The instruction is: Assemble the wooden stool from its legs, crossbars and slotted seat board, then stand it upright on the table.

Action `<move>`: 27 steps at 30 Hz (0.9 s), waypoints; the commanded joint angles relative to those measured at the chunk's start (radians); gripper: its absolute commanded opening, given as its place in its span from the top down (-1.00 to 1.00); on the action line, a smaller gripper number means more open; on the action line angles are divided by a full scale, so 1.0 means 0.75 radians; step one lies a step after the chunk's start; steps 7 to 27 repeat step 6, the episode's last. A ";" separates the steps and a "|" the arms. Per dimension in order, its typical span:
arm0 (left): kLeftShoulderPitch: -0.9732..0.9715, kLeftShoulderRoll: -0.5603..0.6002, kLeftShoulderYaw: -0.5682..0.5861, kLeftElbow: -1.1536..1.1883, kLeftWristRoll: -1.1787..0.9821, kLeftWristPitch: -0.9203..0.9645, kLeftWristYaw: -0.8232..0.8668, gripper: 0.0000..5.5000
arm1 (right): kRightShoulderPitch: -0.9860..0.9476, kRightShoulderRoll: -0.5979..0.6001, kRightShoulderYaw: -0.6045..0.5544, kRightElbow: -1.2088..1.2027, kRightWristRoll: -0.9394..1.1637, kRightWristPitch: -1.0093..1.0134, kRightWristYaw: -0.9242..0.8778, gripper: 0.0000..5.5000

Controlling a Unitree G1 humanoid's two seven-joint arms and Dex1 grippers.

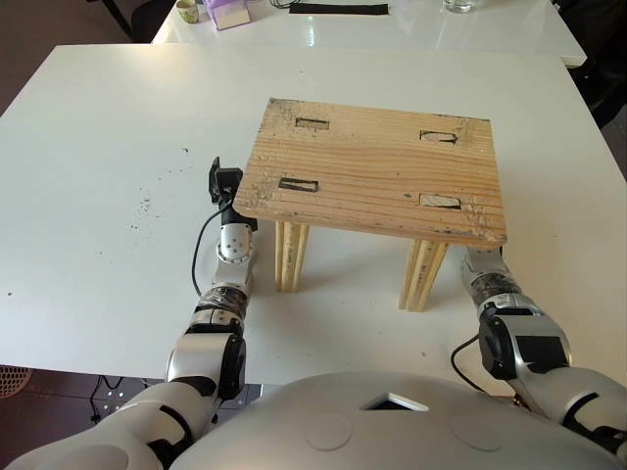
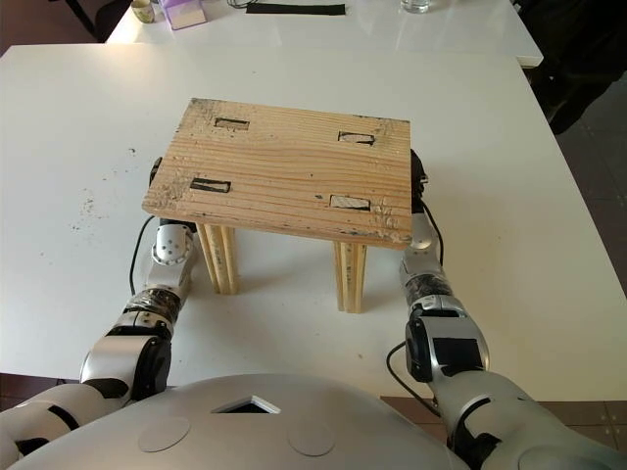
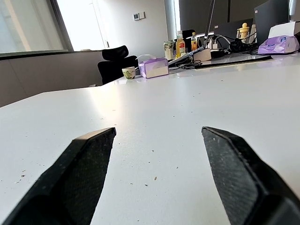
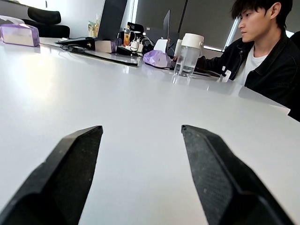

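Note:
The wooden stool stands upright mid-table, its slotted seat board resting on pale legs. My left gripper lies low on the table beside the seat's left edge. In the left wrist view it is open, with only bare tabletop between its fingers. My right gripper sits by the seat's right edge, partly under the overhang. It is open too and holds nothing. Neither gripper touches the stool.
The white table has dark specks to the left of the stool. On a second table behind are a purple tissue box, a cup and a black strip. A bottle stands far off.

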State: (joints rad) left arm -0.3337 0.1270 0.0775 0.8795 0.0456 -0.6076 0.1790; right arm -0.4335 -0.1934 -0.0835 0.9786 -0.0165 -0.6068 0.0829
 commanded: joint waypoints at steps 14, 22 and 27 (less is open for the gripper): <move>0.041 0.000 -0.001 0.046 0.017 0.015 -0.005 -0.24 | -0.074 0.058 -0.029 -0.169 0.070 0.184 -0.024 -0.13; 0.041 0.000 -0.001 0.046 0.017 0.015 -0.005 -0.24 | -0.074 0.058 -0.029 -0.169 0.070 0.184 -0.024 -0.13; 0.041 0.000 -0.001 0.046 0.017 0.015 -0.005 -0.24 | -0.074 0.058 -0.029 -0.169 0.070 0.184 -0.024 -0.13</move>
